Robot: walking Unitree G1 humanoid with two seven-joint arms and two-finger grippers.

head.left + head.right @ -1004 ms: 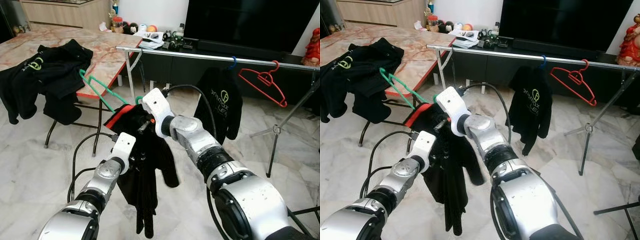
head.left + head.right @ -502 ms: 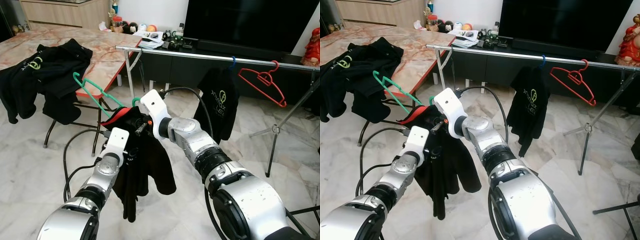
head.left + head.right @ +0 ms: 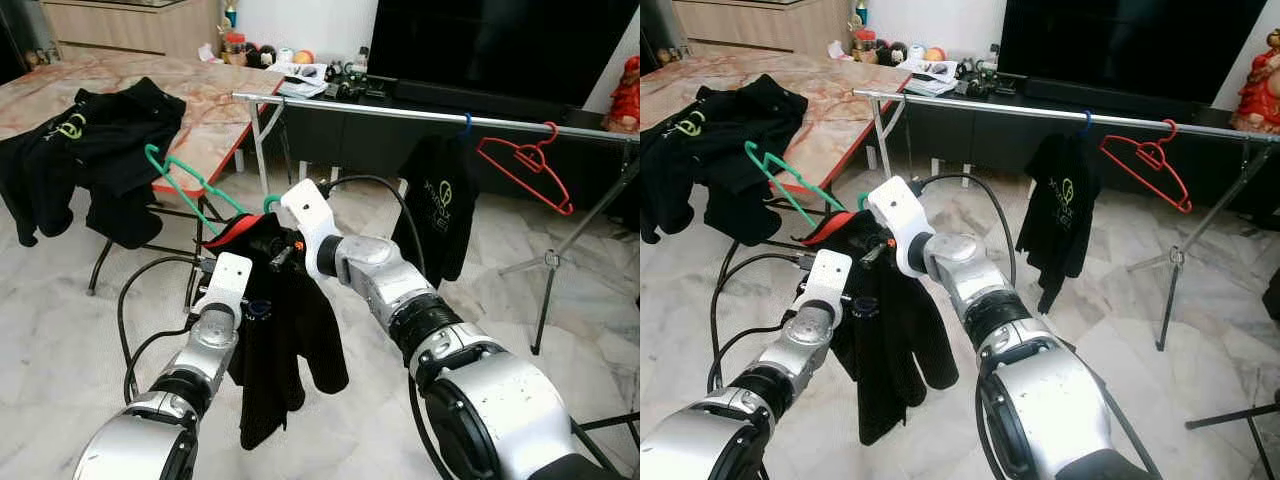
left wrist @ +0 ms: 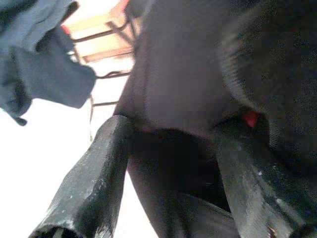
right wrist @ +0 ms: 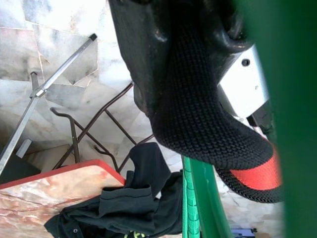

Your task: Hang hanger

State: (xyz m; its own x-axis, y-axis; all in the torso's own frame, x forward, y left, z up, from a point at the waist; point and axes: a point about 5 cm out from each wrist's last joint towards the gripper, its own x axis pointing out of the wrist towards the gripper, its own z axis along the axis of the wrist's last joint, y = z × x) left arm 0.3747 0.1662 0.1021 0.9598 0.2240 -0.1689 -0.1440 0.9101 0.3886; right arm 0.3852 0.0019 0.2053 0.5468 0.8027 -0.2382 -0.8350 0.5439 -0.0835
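A green hanger [image 3: 190, 185] carries a black garment [image 3: 290, 340] with a red-edged collar, held up in front of me above the floor. My right gripper [image 3: 278, 250] is shut on the green hanger [image 5: 198, 193] near its hook, with the knit collar [image 5: 208, 124] draped against it. Lower and to the left, my left gripper [image 3: 245, 305] is open at the black garment [image 4: 188, 89], with its two fingers [image 4: 94, 183] wide apart. The metal clothes rail [image 3: 420, 113] runs across ahead and to the right, higher than both grippers.
On the rail hang a black shirt [image 3: 440, 205] and a bare red hanger [image 3: 525, 160]. To the left, a marble-topped table [image 3: 215, 100] holds a pile of black clothes [image 3: 90, 140]. The rail's stand legs [image 3: 545, 265] spread over the floor at right.
My left gripper has moved left and slightly up, while my right gripper has stayed about where it was. The garment's hanging end has been drawn up and the cloth spreads wider between the arms.
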